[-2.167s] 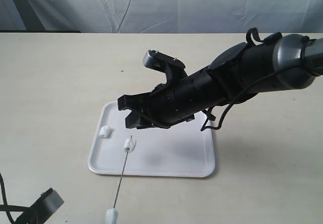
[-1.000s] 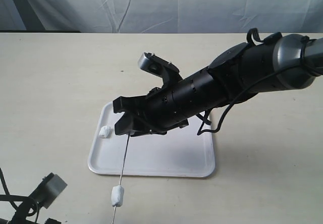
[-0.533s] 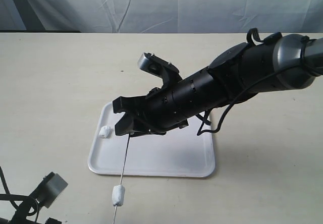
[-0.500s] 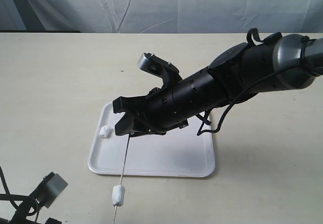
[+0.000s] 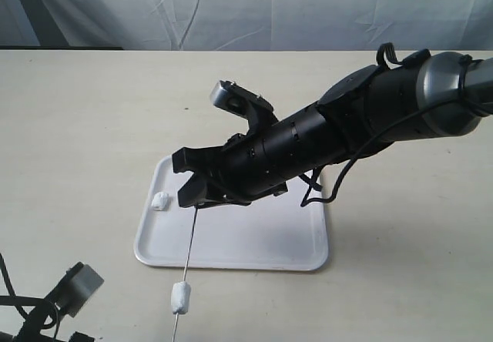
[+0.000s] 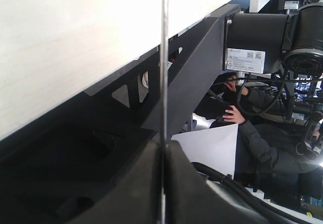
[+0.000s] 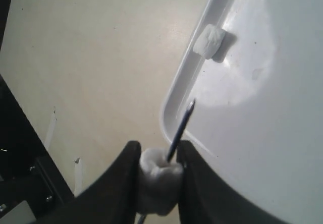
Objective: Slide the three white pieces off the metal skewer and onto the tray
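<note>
The white tray [image 5: 254, 242] lies mid-table, with one loose white piece [image 5: 161, 201] by its left rim. From the bottom edge of the exterior view the thin metal skewer [image 5: 189, 242] rises to the tray, and a second white piece [image 5: 180, 298] is threaded low on it. My right gripper [image 7: 157, 156] has its jaws around a third white piece [image 7: 159, 176] near the skewer's tip [image 7: 182, 123], over the tray's [image 7: 262, 113] rim. That gripper [image 5: 196, 197] hides the piece in the exterior view. My left gripper [image 6: 163, 151] is shut on the skewer [image 6: 163, 72].
The right arm [image 5: 347, 130] stretches across the tray from the right. Part of the left arm [image 5: 71, 288] shows at the bottom left corner. Pale tabletop [image 5: 92, 126] surrounds the tray, with a grey cloth backdrop [image 5: 246, 11] behind.
The right gripper came down to the left over the skewer's tip, and its jaws are now around the white piece there. The skewer slid upward earlier; it now holds still.
</note>
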### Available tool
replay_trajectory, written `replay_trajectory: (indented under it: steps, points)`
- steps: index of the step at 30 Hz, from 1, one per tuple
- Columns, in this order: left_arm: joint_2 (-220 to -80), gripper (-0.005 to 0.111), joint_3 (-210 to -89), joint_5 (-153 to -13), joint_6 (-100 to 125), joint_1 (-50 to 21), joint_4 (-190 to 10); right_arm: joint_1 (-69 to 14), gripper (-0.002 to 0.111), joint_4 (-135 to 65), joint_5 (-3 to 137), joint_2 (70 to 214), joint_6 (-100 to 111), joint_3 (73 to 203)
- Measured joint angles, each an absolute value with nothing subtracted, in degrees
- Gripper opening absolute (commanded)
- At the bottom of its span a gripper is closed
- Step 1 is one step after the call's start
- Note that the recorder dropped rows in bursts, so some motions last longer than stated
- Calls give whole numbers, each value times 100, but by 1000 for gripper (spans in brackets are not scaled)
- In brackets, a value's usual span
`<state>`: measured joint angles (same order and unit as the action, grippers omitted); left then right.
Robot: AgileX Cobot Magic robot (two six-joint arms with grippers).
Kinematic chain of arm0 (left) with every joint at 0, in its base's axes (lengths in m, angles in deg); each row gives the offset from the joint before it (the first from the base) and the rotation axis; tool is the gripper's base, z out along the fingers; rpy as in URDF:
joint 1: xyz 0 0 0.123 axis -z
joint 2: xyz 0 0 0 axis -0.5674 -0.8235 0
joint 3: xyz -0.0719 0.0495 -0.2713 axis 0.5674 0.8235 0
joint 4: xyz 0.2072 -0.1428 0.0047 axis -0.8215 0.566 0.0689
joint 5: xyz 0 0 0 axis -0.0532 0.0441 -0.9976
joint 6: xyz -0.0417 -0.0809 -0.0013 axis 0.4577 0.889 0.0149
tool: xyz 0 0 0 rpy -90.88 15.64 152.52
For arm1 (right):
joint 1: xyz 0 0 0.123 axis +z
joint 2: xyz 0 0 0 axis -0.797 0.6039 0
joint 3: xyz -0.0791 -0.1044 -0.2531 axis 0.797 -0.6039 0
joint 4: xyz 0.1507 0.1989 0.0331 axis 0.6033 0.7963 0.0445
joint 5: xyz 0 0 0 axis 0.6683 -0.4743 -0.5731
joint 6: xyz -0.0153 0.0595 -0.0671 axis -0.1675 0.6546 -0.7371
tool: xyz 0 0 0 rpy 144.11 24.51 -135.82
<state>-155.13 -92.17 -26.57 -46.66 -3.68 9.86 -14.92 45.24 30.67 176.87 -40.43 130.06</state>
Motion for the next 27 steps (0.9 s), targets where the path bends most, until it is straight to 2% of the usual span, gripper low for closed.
replay_trajectory:
  steps: [23, 25, 27]
  points:
    - [-15513, 0, -8911, -1740, -4415, -368, 711, -1492, 19, 4434, 4039, 17687, -4291, 13006]
    - [-15513, 0, -8911, -1710, -4305, -368, 662, -1492, 23, 4321, 4141, 17687, -4304, 13006]
    - [-15513, 0, -8911, -1732, -4251, -368, 680, -1492, 31, 4163, 4169, 17687, -4304, 13006]
